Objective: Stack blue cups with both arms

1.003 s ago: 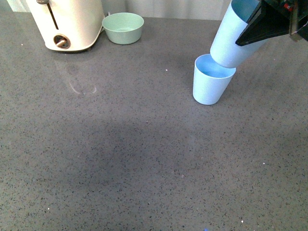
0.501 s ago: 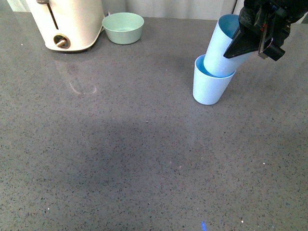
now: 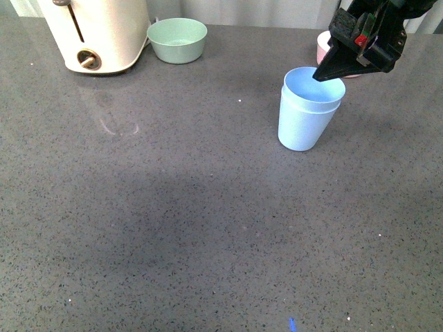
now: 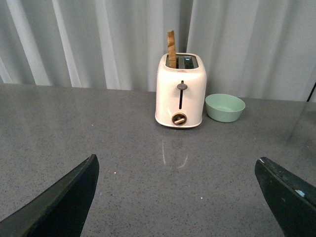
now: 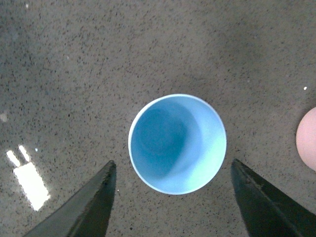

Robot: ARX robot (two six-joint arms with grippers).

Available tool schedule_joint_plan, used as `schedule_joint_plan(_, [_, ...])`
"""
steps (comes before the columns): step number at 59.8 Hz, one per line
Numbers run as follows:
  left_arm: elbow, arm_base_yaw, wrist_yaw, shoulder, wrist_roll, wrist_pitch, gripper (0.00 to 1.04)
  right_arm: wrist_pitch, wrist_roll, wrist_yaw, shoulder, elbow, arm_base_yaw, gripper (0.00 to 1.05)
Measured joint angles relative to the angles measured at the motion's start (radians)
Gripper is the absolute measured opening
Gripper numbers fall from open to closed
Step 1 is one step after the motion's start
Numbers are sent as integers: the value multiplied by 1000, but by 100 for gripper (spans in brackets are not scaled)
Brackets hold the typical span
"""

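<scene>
- I see the two blue cups (image 3: 307,111) nested, one inside the other, standing upright on the grey worktop (image 3: 208,228) toward its far right corner.
- The inner cup's rim sits just above the outer cup's rim; from the right wrist view I look straight down into the stack (image 5: 177,143).
- My right gripper (image 3: 332,68) hangs just above the stack's far right rim. In the right wrist view its two black fingers (image 5: 89,207) stand wide apart, one on each side of the cups, touching neither.
- My left gripper (image 4: 177,197) is spread wide with nothing between the fingers, over bare worktop; I cannot see it in the front view.
- A cream toaster (image 3: 97,31) stands at the far left corner, with a slice (image 4: 171,48) sticking up from one slot.
- A green bowl (image 3: 177,39) sits just beside the toaster, on its right.
- A pink bowl (image 3: 324,45) is at the far edge behind the cups, mostly hidden by the right gripper.
</scene>
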State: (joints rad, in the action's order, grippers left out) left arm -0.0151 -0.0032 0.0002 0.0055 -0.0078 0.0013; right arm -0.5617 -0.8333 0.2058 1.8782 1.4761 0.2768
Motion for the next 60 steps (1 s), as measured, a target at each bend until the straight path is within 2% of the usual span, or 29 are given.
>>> schedule_joint_plan(10, [0, 0, 0, 0, 0, 0, 96, 57, 23, 20, -114, -58, -28, 97])
schedule_joint_plan(22, [0, 0, 0, 0, 0, 0, 96, 191, 173, 132, -403, -248, -87, 96])
schedule_joint_plan(27, [0, 0, 0, 0, 0, 0, 96, 243, 261, 149, -513, -322, -110, 96])
schedule_joint_plan(35, [0, 0, 0, 0, 0, 0, 96, 310, 346, 68, -703, -450, -128, 96])
schedule_joint_plan(42, [0, 0, 0, 0, 0, 0, 96, 366, 460, -62, -898, -612, -128, 96])
schedule_joint_plan(46, [0, 0, 0, 0, 0, 0, 96, 371, 493, -73, -927, -639, -129, 96])
schedule_joint_plan(48, [0, 0, 0, 0, 0, 0, 96, 413, 534, -120, -940, -658, -122, 94])
schedule_joint_plan(49, [0, 0, 0, 0, 0, 0, 96, 480, 565, -181, -950, -687, -115, 90])
schedule_joint_plan(53, [0, 0, 0, 0, 0, 0, 96, 687, 666, -315, -991, -797, -110, 79])
schedule_joint_plan(57, [0, 0, 0, 0, 0, 0, 96, 823, 747, -345, -1036, -903, -124, 67])
schedule_joint_plan(60, [0, 0, 0, 0, 0, 0, 96, 860, 771, -344, -1062, -953, -135, 60])
